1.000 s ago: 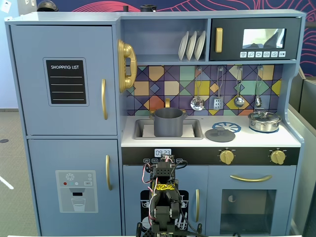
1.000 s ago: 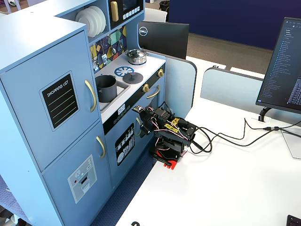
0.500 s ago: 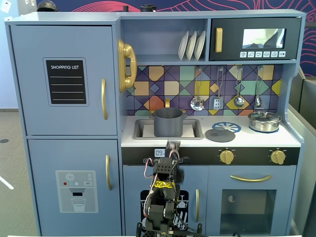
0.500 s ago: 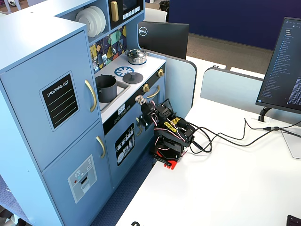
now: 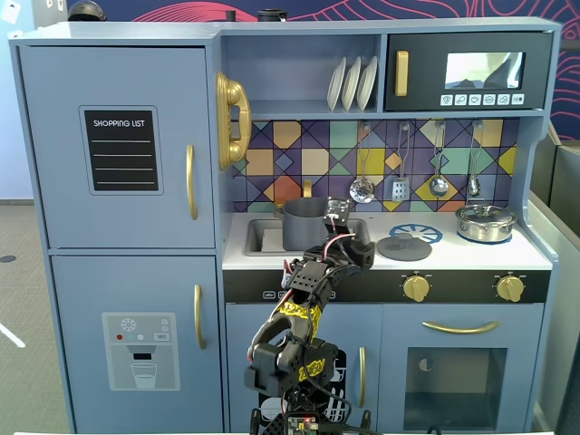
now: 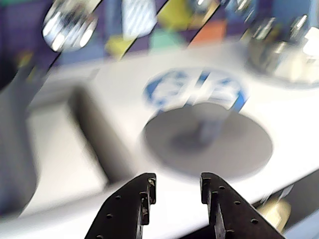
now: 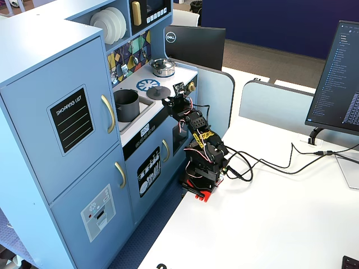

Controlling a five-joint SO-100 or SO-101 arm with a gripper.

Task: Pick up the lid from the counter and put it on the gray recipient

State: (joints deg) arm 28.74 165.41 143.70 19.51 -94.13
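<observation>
Approach step, by my read: gripper (image 6: 175, 186) is empty, jaws a little apart, above the counter's front edge, short of the lid (image 6: 208, 141). Lid lies flat on the counter, right of the sink holding the pot (image 5: 304, 223). Next: advance, open wider, drop onto the knob. Wrist view is blurred but shows the jaw gap; front fixed view shows lid (image 5: 404, 246) and pot apart.

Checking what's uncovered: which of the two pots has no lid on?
The matte dark gray cylindrical pot in the sink; the shiny silver pot wears its lid.
</observation>
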